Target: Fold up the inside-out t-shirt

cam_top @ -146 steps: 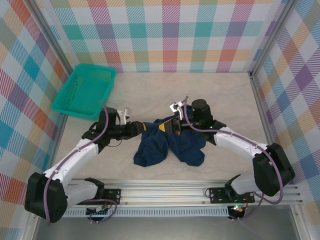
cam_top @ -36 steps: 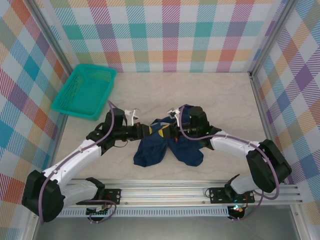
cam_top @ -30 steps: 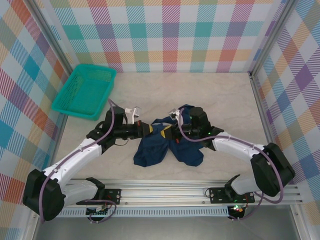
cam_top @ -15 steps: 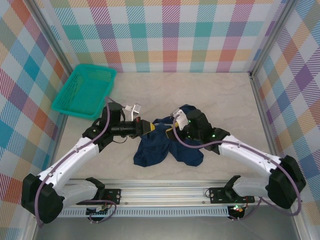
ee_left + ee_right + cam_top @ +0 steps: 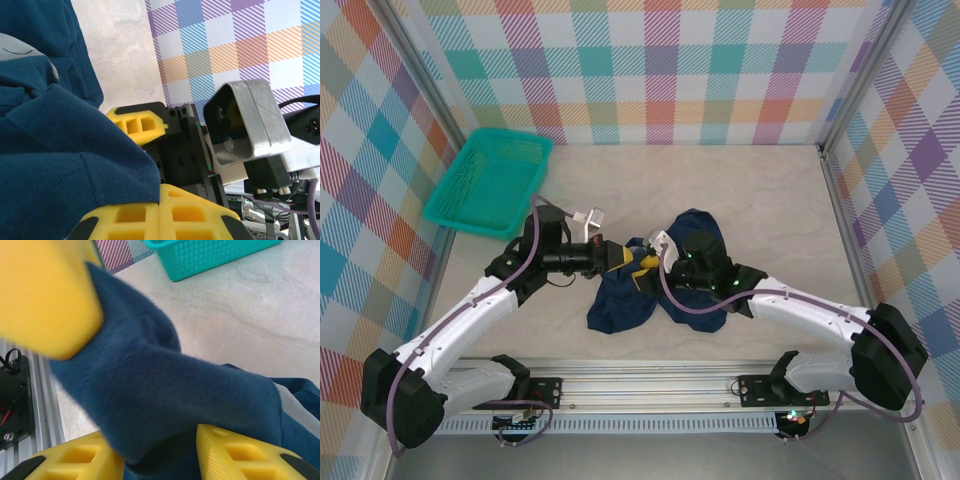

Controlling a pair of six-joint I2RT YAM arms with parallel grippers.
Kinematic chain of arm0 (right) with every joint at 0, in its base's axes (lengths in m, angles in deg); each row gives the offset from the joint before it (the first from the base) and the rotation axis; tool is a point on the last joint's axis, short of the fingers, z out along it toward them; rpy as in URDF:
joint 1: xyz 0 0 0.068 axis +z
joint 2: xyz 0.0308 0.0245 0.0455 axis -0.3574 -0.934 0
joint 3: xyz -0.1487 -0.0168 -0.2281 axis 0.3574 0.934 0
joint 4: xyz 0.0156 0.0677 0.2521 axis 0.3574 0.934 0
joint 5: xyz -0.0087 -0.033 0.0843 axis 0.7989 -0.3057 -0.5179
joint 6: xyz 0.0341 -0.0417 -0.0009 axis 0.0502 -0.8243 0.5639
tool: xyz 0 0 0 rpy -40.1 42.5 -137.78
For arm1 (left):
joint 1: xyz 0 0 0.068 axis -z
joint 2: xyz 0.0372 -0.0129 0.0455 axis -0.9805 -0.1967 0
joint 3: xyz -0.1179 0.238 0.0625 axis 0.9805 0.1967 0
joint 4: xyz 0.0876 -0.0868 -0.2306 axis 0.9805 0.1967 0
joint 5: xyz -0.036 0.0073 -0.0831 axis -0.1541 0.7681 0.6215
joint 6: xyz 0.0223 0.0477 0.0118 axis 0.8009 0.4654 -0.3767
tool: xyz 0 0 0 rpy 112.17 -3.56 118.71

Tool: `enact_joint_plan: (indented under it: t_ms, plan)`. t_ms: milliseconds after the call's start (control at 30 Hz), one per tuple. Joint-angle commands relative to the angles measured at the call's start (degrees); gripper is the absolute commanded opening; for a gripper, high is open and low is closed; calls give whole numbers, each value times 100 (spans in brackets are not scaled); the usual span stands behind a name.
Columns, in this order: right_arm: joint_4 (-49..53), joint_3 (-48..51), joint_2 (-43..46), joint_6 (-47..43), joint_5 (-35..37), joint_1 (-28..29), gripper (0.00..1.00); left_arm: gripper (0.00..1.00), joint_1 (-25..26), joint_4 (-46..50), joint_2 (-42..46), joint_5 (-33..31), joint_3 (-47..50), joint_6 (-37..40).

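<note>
Top external view: the shirt (image 5: 620,305) lies crumpled in the middle of the table (image 5: 760,190), unfolded. Your left gripper (image 5: 618,257) stays clamped on its edge. Your right gripper (image 5: 648,262) has just opened its jaws partway and slid in beside it, cloth in the gap. Likely a regrip; folding hasn't begun.

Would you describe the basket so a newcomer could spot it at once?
Start at the pale table ringed by plaid walls and go to its far left corner. The basket sits there by the left wall. It is teal mesh, whereas the t-shirt mid-table is navy cloth.
</note>
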Motion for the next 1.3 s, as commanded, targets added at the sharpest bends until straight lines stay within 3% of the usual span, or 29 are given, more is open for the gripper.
enact_joint_plan:
  t_ms: [0, 233, 267, 367, 433, 467, 600, 700, 967, 1100, 1267]
  plan:
    - [-399, -243, 24, 122, 74, 10, 39, 0, 65, 172, 170, -11, -137, 156]
    - [-533, -145, 184, 76, -241, 14, 38, 0, 65, 235, 66, -53, -150, 211]
    - [-533, -158, 177, 71, -251, 12, 33, 0, 61, 235, 60, -57, -159, 217]
    - [-390, -234, 139, 74, -170, 10, 5, 0, 63, 294, 71, -119, -185, 274]
    - [-247, -205, 227, 161, -126, -48, 0, 0, 49, 572, 131, -431, -272, 519]
    - [-199, -173, 288, 292, -254, -155, 0, 3, 32, 869, 215, -737, -298, 701]
    - [-233, -33, 479, 996, -1204, -709, 0, 33, 37, 1464, 702, -2368, -156, 1512]
    - [-435, 30, 502, 1424, -1703, -936, 0, 46, 97, 1305, 875, -2763, 202, 1779]
    - [-591, 0, 467, 1835, -2106, -1247, 0, 63, 575, 1001, 505, -2764, 302, 2344]
    - [-659, -22, 383, 1897, -2118, -1256, 0, 79, 954, 1327, 216, -3341, 114, 2758]
    - [-688, -51, 308, 1925, -2150, -1256, 0, 80, 1142, 1435, -180, -4082, -48, 2871]
